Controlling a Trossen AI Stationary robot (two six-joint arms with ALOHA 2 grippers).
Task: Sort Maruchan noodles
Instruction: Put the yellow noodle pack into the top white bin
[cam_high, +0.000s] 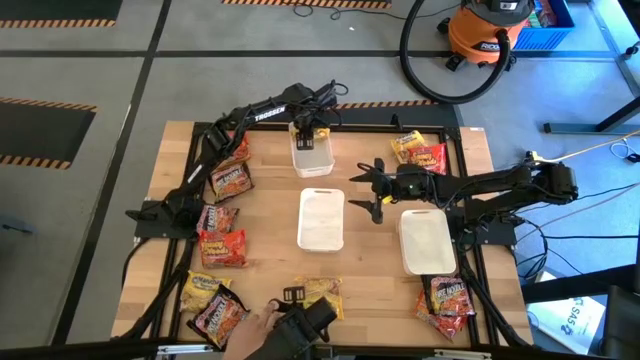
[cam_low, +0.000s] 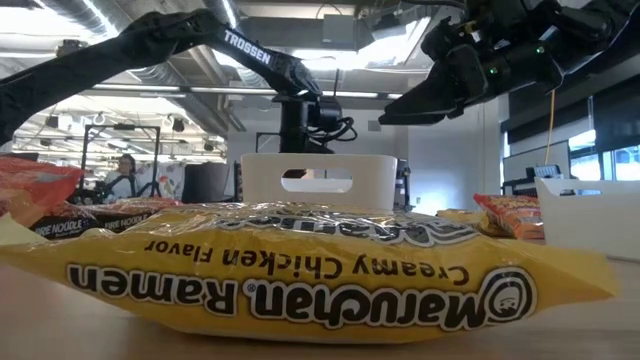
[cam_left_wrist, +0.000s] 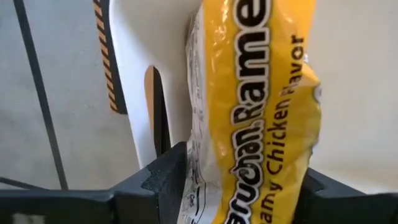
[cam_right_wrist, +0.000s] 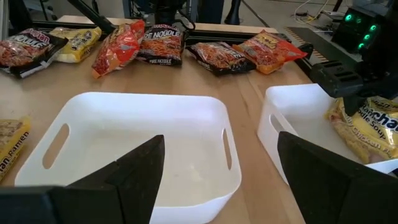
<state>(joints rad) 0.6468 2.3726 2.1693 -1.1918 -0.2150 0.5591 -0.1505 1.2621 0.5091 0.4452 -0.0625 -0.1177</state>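
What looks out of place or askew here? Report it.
Only one thing: a yellow packet hangs on end between the left gripper fingers, over the far tray, not lying flat. The right gripper is open and empty above the table.

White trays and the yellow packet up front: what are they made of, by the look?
White trays: likely moulded plastic, matte and smooth, with rounded corners and cut-out handles. Yellow packet: thin printed plastic film, glossy; it crinkles and catches highlights.

1. The wooden table holds three white trays.
2. Noodle packets lie along its left edge, near both right corners, and at the front edge.
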